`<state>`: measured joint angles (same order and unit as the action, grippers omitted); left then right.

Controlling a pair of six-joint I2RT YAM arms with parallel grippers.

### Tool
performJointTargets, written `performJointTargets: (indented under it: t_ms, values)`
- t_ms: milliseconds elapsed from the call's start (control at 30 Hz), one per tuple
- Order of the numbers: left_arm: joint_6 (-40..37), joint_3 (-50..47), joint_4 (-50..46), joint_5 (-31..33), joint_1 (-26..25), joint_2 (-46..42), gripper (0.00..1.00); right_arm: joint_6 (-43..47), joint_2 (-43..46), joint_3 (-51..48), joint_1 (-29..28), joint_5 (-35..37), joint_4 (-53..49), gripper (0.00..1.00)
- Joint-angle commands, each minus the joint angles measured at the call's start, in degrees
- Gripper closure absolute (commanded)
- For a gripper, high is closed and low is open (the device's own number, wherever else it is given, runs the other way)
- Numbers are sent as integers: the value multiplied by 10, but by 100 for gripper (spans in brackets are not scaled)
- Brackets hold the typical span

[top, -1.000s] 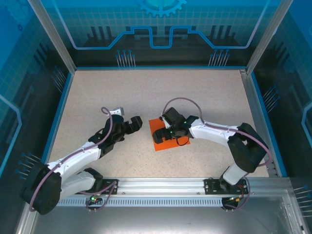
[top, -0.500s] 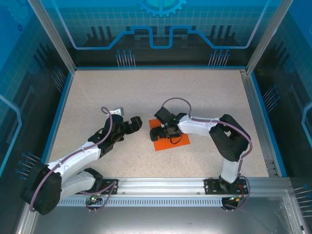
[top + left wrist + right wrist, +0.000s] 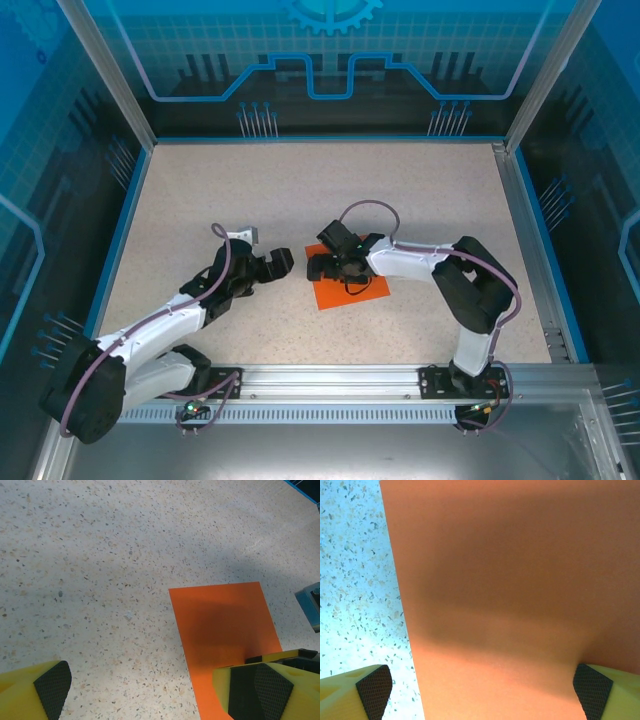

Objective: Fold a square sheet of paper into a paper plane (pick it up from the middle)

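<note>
- The thin, bright orange paper sheet (image 3: 335, 297) lies flat near the middle of the speckled table (image 3: 200, 200).
- It looks about square, with no clear long side. Its edges sit a bit slanted, and it has no nose yet.
- The right gripper (image 3: 318, 266) hangs low over the sheet's left edge, jaws wide, holding nothing.
- The left gripper (image 3: 280, 262) is just left of the sheet, wide too.
- I think the step is the pick-up. Next, fingers must pinch the middle up.

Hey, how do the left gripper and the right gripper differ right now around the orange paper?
The right gripper hovers over the orange paper, which nearly fills the gap between its fingers; the left gripper is beside the sheet, mostly over bare table. The right arm is folded at its elbow; the left arm is folded too. Both are open, and neither holds the paper.
</note>
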<state>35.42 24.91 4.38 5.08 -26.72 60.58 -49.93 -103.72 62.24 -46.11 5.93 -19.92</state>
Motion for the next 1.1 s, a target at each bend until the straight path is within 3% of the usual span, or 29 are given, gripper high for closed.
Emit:
performJointTargets:
  t_ms: [0,300,367,467,633,833,1067]
  values:
    - [-19,-5,-2,-21,5,-7,1,30,34,15,-9,21,-57,1]
    - [-12,-5,-4,-22,7,-9,1,133,187,-41,-13,115,-52,1]
    - [-10,-4,2,-29,9,-8,1,132,192,-36,5,95,-89,0]
    - [-7,2,-5,-30,10,-5,1,138,143,9,49,8,-185,1]
    - [-16,4,-4,-42,10,-2,2,149,88,40,35,-8,-212,4]
    - [-20,7,-12,-48,10,-3,1,204,11,112,20,43,-253,2]
    - [-23,6,-21,-43,11,-9,2,239,-67,177,25,35,-283,1]
